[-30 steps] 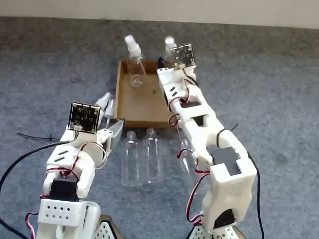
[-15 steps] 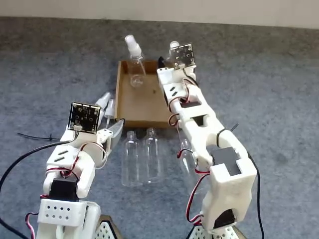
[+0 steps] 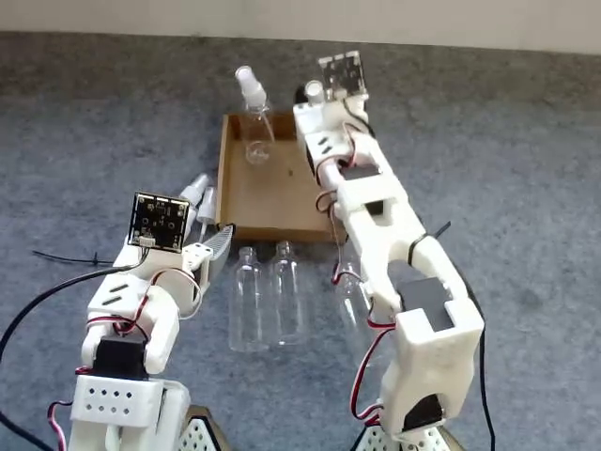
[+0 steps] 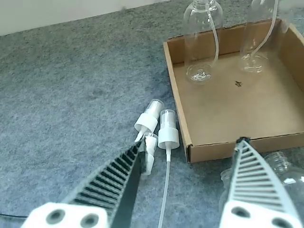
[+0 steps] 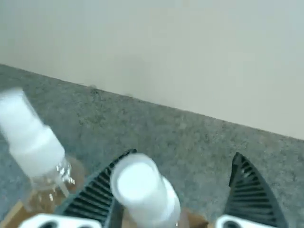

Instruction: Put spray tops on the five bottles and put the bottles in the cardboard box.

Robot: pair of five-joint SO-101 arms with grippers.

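**Right end effector** (image 5: pixel 183 159): spread, held over the far edge of the cardboard box (image 3: pixel 270 199). The white spray top (image 5: pixel 142 187) of the first capped bottle (image 4: pixel 259 33) stands between its jaws. The top sits close against one jaw and well apart from the other; whether it touches the near jaw is hard to tell.

**First capped bottle:** upright inside the box, in the far corner on the right arm's side, dip tube visible within.

**Second capped bottle** (image 3: pixel 255 132): upright inside the box at the far wall, near the first and apart from it. It is outside the right end effector's jaws.

**Left end effector** (image 4: pixel 190 145): spread, holding nothing, low over the desk (image 3: pixel 526 169) at the box's near corner on the left arm's side.

**Loose spray tops** (image 4: pixel 167 130): three, lying on the desk beside the box's outer wall, clustered together. One lies right at the tip of a left end effector jaw, with its tube trailing toward the arm.

**Uncapped bottles:** three, lying on the desk before the box's near wall.
- Two (image 3: pixel 247 296) lie side by side between the arms.
- The third bottle (image 3: pixel 349 299) is partly covered by the right arm.

**Surroundings:** a black cable (image 3: pixel 58 256) on the desk beside the left arm, and a pale wall (image 5: pixel 190 57) beyond the desk.
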